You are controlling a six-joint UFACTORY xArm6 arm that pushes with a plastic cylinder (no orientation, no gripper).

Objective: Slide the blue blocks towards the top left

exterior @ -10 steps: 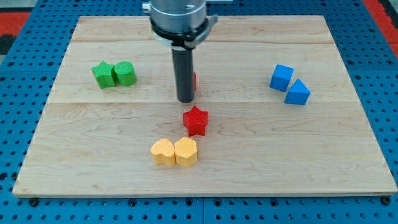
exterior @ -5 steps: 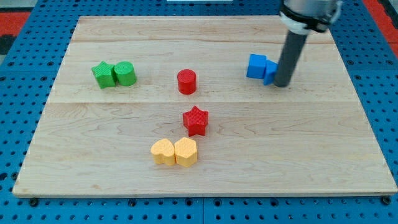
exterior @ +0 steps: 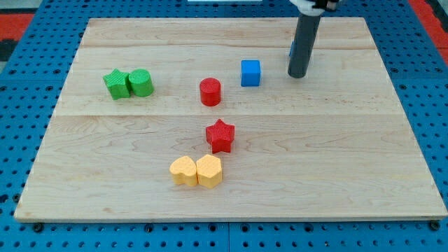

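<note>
No jaws, my tip holding nothing, blue cube near its left

A robotics laboratory or test bench is suggested by what is seen. A pale wooden board, made of joined planks, is laid flat on a blue perforated base plate whose holes are set in a regular grid, as is found on experiment benches. A strip of red perforated surface is glimpsed at the view's top corners. A dark cylindrical rod is held upright over the board, with my tip set down near the view's top right. Small moulded blocks in plain colours are scattered on the board, as for a trial set-up rather than for household use.
</note>
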